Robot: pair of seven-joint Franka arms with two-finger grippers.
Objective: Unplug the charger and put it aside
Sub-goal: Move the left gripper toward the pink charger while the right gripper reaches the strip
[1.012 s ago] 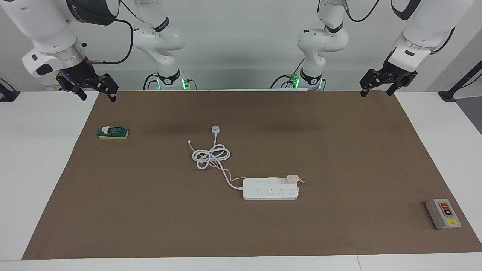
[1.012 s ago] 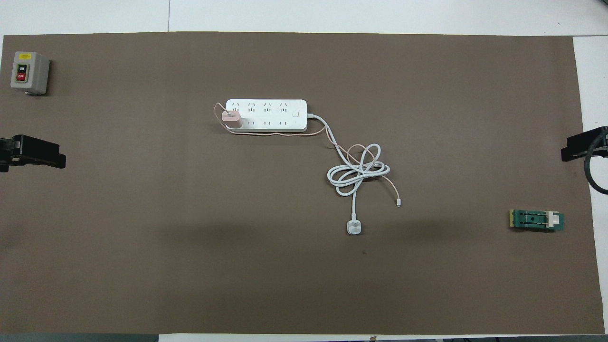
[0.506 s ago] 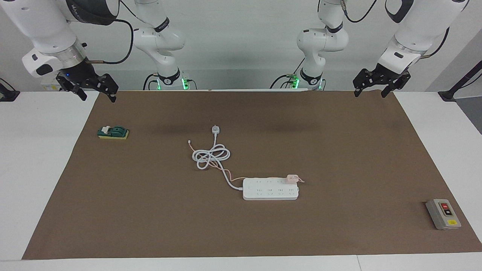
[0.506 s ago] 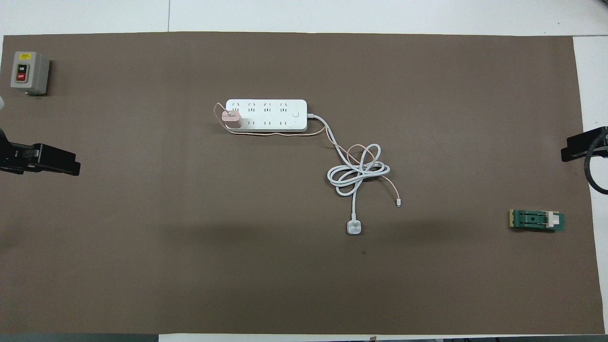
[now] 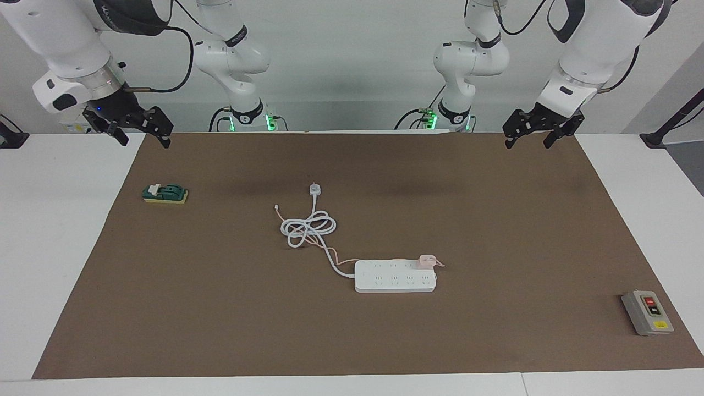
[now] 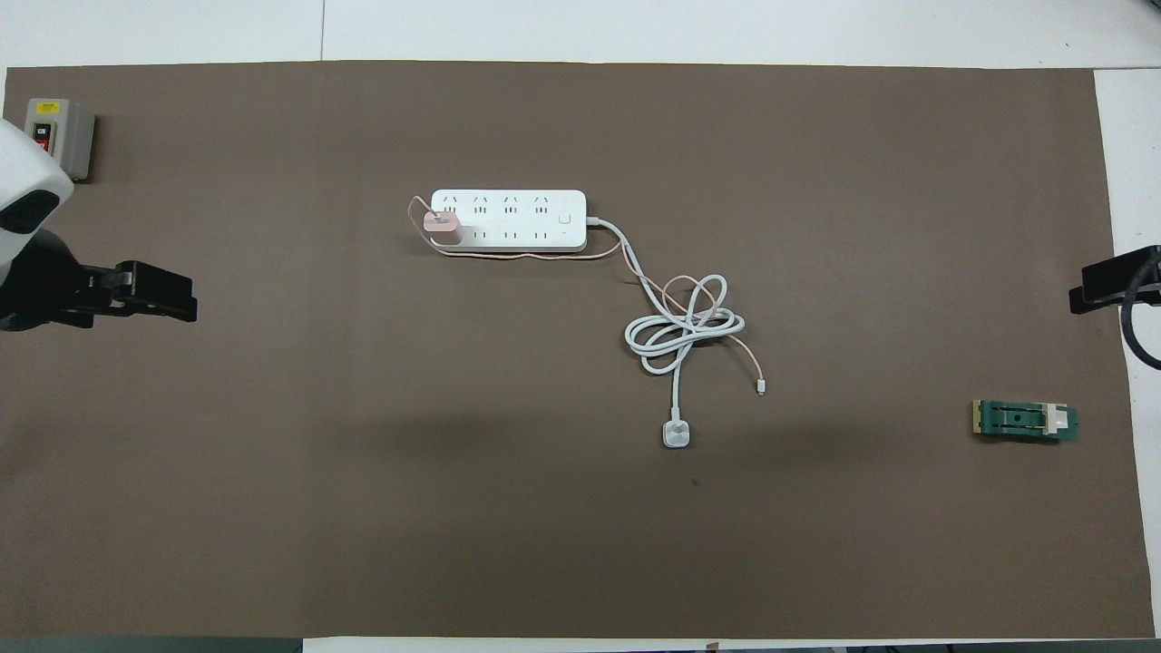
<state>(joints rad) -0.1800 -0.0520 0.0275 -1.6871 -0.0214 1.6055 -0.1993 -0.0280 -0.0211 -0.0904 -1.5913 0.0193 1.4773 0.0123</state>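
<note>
The pale pink charger (image 5: 426,259) sits plugged into the white power strip (image 5: 395,276) at the strip's end toward the left arm; it also shows in the overhead view (image 6: 444,227). Its thin pink cable (image 6: 526,258) runs along the strip's side nearer the robots and into the coiled white cord (image 5: 306,228). My left gripper (image 5: 527,143) is open and empty, raised over the middle of the mat's edge at the left arm's end, well apart from the charger. My right gripper (image 5: 144,140) is open and empty, raised by the middle of the mat's edge at the right arm's end, where it waits.
The strip's small white plug (image 5: 314,190) lies nearer to the robots than the coil. A green block (image 5: 165,193) lies toward the right arm's end. A grey switch box (image 5: 647,312) sits toward the left arm's end, farther from the robots. A brown mat (image 5: 495,220) covers the table.
My left gripper has moved inward over the mat toward the table's middle. The right gripper, the charger and the strip have not moved.
</note>
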